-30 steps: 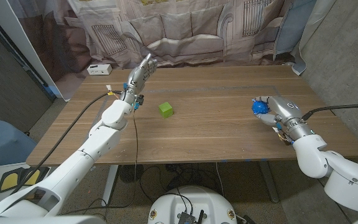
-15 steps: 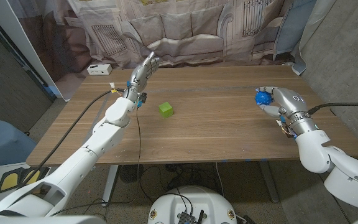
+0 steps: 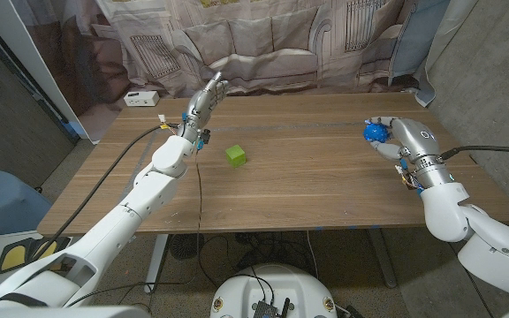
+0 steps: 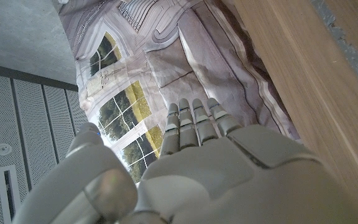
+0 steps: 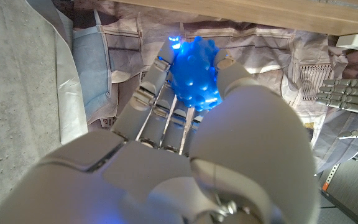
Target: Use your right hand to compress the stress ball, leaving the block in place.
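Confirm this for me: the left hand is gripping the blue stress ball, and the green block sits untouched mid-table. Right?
Not quite. The right hand is gripping the blue stress ball, as the head view shows; the right wrist view shows it among the fingers. The left hand is raised with fingers straight, holding nothing. The green block does sit untouched mid-table.

The head camera looks down from above the near edge of the tabletop (image 3: 307, 177), taking in its whole wooden surface and the printed curtain (image 3: 263, 44) behind the far edge. The left wrist camera sits close behind the left hand (image 4: 229, 174), facing along its fingers (image 4: 191, 124) at that same curtain, tabletop edge alongside. The right wrist camera sits tight behind the right hand (image 5: 185, 155), facing the curtain too, and catches the left hand across the tabletop.
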{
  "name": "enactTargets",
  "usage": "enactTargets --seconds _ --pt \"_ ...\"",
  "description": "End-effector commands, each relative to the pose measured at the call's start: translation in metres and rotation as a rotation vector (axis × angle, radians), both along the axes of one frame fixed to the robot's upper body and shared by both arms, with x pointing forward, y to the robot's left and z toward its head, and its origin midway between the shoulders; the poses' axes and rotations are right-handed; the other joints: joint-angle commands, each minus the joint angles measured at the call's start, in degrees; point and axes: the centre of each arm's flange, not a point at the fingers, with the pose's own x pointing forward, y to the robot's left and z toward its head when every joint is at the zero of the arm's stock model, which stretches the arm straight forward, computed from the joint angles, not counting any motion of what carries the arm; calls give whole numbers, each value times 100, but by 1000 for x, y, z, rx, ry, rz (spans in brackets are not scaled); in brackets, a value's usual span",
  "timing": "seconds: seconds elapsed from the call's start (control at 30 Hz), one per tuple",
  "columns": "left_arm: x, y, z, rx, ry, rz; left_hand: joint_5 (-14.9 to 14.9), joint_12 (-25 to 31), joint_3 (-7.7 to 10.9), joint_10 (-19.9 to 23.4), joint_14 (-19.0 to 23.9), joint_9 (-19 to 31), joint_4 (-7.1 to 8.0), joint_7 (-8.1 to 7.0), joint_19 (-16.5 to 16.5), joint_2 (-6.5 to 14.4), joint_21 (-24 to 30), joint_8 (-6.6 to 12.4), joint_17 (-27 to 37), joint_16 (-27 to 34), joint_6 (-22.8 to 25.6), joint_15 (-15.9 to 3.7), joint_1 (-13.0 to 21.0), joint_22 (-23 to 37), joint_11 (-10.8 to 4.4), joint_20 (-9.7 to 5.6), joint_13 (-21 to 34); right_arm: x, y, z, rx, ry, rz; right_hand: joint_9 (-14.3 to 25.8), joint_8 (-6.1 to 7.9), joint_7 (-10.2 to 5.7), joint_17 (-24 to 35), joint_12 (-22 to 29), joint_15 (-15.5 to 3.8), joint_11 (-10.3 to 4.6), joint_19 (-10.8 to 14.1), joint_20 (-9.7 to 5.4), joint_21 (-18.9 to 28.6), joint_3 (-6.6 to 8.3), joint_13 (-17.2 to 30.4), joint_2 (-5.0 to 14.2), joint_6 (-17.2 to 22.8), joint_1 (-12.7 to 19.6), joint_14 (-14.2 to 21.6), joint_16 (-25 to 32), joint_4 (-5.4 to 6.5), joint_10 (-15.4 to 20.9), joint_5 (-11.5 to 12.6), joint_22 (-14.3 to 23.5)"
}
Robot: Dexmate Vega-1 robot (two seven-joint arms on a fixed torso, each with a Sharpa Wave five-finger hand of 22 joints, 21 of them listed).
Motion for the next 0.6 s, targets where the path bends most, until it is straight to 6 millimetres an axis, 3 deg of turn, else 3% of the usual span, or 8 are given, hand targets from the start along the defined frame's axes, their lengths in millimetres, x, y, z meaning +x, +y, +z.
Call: enactTargets --seconds 0.03,0.27,0.47,0.6 --pt "5 -5 0 13 18 -6 -3 -20 13 38 37 25 -39 1 -25 41 11 16 14 13 50 12 15 32 -36 27 23 1 -9 -3 51 -55 30 24 40 20 94 66 -659 24 307 -73 167 22 14 428 239 672 684 212 -10 297 69 39" --pt "7 -7 -2 11 26 -9 -4 -27 14 22 42 25 -43 6 -28 43 10 18 15 14 58 9 12 32 -31 35 23 0 -10 -3 62 -59 52 25 107 59 -3 133 -824 108 753 -252 444 102 10 711 727 749 1463 267 145 672 124 70" --pt "9 -7 -4 8 32 -8 -4 -25 14 28 44 25 -45 1 -34 44 9 18 15 15 59 9 10 32 -35 38 23 2 -10 -3 56 -48 61 7 103 141 -17 116 -929 200 810 -312 513 148 6 738 870 810 1672 248 128 711 116 80" --pt "10 -6 -6 5 35 -6 -4 -25 15 29 41 25 -47 2 -37 45 9 17 15 13 58 9 8 33 -24 33 23 4 -9 -2 51 -49 64 1 79 193 -38 87 -936 247 711 -335 506 189 10 722 902 913 1627 162 71 695 103 88"
